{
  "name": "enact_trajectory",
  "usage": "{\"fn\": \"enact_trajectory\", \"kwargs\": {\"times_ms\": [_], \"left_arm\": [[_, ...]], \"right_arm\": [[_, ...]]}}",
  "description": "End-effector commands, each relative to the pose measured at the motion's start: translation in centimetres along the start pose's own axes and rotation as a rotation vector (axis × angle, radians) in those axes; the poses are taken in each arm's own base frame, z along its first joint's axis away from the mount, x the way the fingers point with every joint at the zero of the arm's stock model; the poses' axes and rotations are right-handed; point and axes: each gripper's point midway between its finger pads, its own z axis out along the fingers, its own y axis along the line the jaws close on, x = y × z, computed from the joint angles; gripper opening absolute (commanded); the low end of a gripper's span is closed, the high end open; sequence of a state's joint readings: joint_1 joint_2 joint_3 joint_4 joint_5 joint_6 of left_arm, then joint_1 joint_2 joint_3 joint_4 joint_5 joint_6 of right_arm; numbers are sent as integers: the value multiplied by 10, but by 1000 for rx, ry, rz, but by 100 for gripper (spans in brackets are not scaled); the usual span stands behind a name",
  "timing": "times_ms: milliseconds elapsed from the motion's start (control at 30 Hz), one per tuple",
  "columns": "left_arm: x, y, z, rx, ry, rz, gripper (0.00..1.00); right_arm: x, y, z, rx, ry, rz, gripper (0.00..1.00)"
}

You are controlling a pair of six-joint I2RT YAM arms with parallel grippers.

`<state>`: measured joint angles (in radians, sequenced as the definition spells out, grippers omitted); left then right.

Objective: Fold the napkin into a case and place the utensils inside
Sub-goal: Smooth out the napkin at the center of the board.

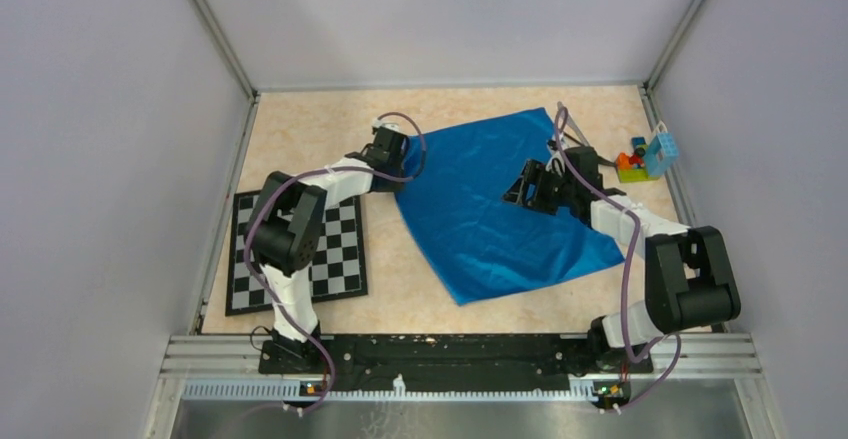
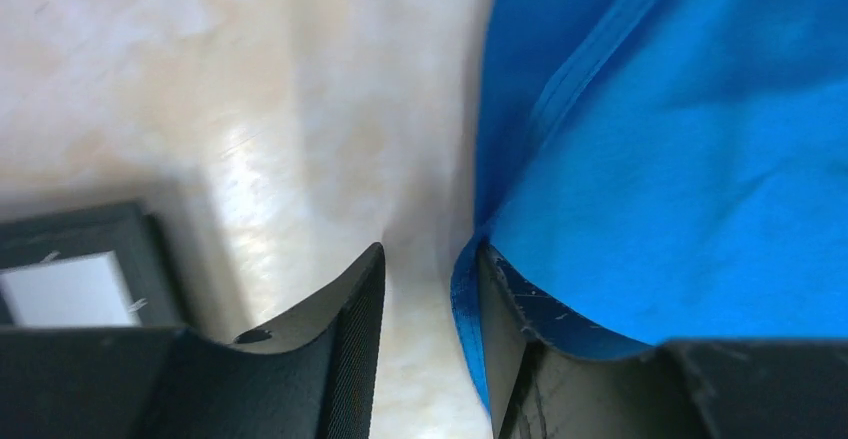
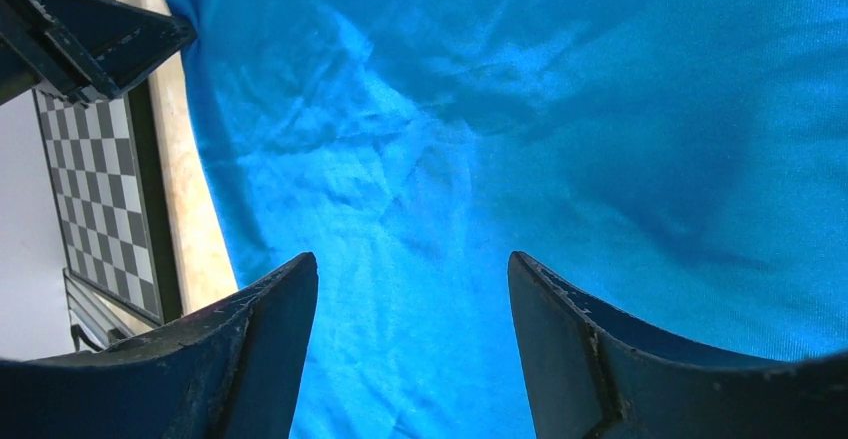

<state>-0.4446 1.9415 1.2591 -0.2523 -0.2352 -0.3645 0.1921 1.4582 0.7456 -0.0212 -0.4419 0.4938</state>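
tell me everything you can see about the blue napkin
The napkin is a shiny bright-blue, satin-like cloth, roughly rectangular, with a stitched hem. It lies unfolded and spread out, turned diagonally on the beige table, with soft creases across it. Its left edge sits between the parted fingers of the left gripper, not yet pinched. The right gripper stands open over its middle; whether it touches is unclear.

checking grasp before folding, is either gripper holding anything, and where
Nothing gripped: left gripper straddles an edge of the napkin, jaws apart; right gripper hovers open over it.
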Motion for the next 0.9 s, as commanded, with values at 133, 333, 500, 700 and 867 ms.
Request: {"fn": "enact_trajectory", "kwargs": {"times_ms": [133, 333, 500, 700, 867], "left_arm": [[-19, 37, -54, 49, -76, -180, 49], [-22, 11, -114, 334, -127, -268, 72], [23, -26, -160, 660, -78, -280, 89], [48, -3, -191, 611, -142, -285, 95], [46, 27, -214, 473, -229, -301, 98]], "right_arm": [[18, 9, 1, 8, 32, -74, 67], [55, 38, -3, -33, 133, -167, 68], [124, 69, -11, 6, 248, -484, 73], [161, 89, -17, 149, 222, -829, 79], [179, 84, -7, 322, 265, -987, 77]]}}
